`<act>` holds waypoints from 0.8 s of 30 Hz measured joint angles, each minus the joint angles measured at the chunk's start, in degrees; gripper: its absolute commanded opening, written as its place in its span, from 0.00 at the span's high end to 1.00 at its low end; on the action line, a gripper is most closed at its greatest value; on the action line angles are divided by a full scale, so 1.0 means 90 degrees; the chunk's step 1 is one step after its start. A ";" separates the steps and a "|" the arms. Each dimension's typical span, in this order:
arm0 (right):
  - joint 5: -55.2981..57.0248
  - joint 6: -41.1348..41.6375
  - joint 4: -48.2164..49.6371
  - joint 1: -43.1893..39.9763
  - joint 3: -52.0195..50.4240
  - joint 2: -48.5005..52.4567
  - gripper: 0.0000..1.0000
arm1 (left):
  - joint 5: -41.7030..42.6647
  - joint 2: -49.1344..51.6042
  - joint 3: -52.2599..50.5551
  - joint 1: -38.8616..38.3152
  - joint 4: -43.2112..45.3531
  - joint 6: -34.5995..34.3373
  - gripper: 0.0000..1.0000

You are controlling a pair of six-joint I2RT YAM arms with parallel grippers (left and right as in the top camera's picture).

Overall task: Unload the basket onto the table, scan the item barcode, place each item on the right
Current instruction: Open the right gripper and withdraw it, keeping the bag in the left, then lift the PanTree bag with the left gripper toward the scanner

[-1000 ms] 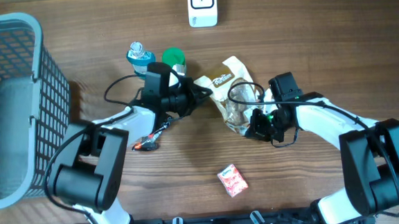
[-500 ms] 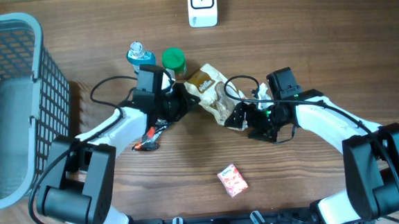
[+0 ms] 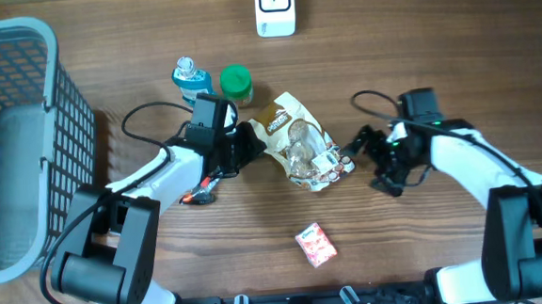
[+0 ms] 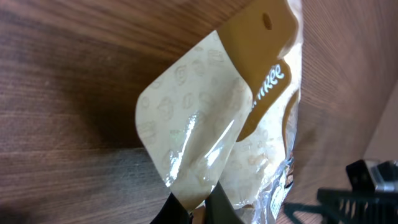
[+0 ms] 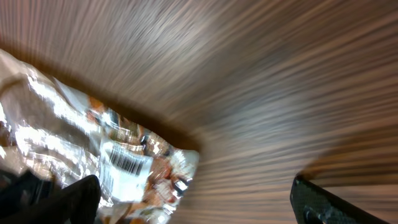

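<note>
Left gripper clenched on a corner of the snack bag, right gripper released and clear; we should turn the barcode flat toward the scanner, no crinkles.

Overhead looks down; wrist views close, share bag.
</note>
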 measured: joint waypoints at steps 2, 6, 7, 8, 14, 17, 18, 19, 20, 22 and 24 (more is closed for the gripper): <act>0.0168 -0.0442 -0.0041 -0.0903 0.0085 0.0000 0.00 | 0.0364 0.0000 -0.0007 0.0000 0.0843 0.0440 0.96; -0.0109 -0.1311 -0.0051 -0.1362 0.0066 0.0000 0.00 | 0.0850 -0.0007 -0.0002 0.0000 0.1219 0.1156 0.96; -0.0119 -0.1365 -0.0056 -0.1365 0.0063 0.0000 0.00 | 0.0942 -0.0007 -0.0005 0.0000 0.1241 0.1309 0.96; -0.0121 -0.1426 -0.0056 -0.1365 0.0061 0.0000 0.00 | 0.1132 -0.0007 -0.0012 0.0019 0.1401 0.1421 0.96; -0.0124 -0.1627 -0.0044 -0.1367 0.0053 -0.0012 0.00 | 0.1649 -0.0010 -0.0010 0.0182 0.1464 0.1535 0.00; -0.0124 -0.1664 -0.0046 -0.1370 0.0051 -0.0015 0.00 | 0.1552 -0.0010 0.0005 0.0187 0.0738 0.1528 0.00; -0.0124 -0.1666 -0.0044 -0.1370 0.0049 -0.0017 0.00 | 0.1455 -0.0010 0.0002 0.0187 0.0503 0.1494 0.00; -0.0124 -0.1671 -0.0046 -0.1370 0.0049 -0.0017 0.00 | 0.1350 -0.0010 0.0005 0.0187 0.0277 0.1423 0.00; -0.0124 -0.1688 -0.0049 -0.1370 0.0049 -0.0017 0.00 | 0.1260 -0.0007 0.0002 0.0180 0.0087 0.1365 0.00; -0.0124 -0.1695 -0.0053 -0.1370 0.0049 -0.0017 0.00 | 0.1166 0.0029 0.0002 0.0061 0.0117 0.1192 0.00; -0.0124 -0.1736 -0.0078 -0.1370 0.0049 -0.0017 0.00 | 0.1173 0.0316 0.0017 -0.0289 0.0566 0.0816 0.00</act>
